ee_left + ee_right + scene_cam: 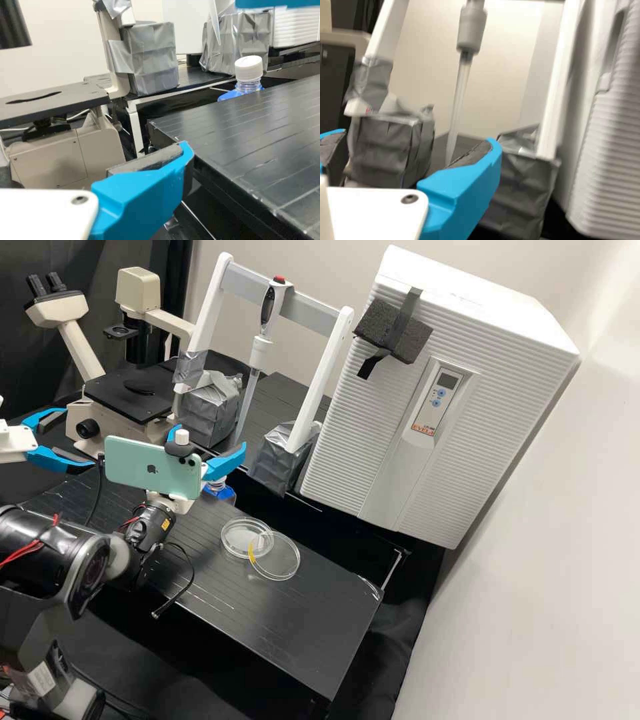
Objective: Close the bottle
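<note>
Two spread end effectors: we judge the right end effector (210, 441) hangs above the bottle (248, 75) for cap-tightening, left end effector (47, 437) aside.

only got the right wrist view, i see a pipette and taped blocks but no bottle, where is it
Observer: The high view has the bottle by the back edge of the black platform. It sits just below the open right gripper and is partly hidden by a mounted phone.
Operator: is the cap on it or lying somewhere
Observer: The left wrist view shows a white cap sitting on the bottle's neck. Whether it is screwed tight can't be told.
</note>
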`<state>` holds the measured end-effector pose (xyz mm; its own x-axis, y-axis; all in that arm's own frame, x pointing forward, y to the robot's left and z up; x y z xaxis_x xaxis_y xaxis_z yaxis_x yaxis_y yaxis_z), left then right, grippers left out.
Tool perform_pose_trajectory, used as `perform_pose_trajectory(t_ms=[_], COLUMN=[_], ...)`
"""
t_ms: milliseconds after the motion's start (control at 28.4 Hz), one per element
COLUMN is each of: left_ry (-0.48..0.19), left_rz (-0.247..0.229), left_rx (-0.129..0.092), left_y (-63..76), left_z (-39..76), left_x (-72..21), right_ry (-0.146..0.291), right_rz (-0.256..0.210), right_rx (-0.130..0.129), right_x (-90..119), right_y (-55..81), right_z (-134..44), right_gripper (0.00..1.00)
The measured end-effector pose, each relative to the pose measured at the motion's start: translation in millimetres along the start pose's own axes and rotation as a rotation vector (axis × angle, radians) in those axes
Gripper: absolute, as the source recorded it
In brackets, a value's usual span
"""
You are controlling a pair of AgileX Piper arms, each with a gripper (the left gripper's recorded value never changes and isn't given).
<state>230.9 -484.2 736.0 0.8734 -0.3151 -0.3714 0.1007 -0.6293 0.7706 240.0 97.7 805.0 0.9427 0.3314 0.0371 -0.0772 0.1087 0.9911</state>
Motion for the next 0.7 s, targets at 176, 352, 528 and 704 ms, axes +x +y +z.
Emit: perform_pose_trajectory(t_ms=[176, 352, 528, 704], left_ry=[0.007, 0.020, 0.078, 0.105], left_rz=[0.012, 0.020, 0.043, 0.081], left_rx=[0.029, 0.048, 0.095, 0.077], left_y=[2.1, 2.7, 6.0, 14.0], left_z=[2.5, 4.9, 6.2, 7.2], left_x=[0.1, 0.8, 0.8, -1.5], right_ry=[0.021, 0.020, 0.020, 0.020], right_rz=[0.039, 0.040, 0.040, 0.040], right_rx=[0.025, 0.034, 0.034, 0.034], right_x=[-2.7, -2.7, -2.7, -2.7], right_y=[5.9, 6.1, 6.1, 6.1], right_z=[-0.3, 0.0, 0.0, 0.0], right_gripper=[1.00, 1.00, 1.00, 1.00])
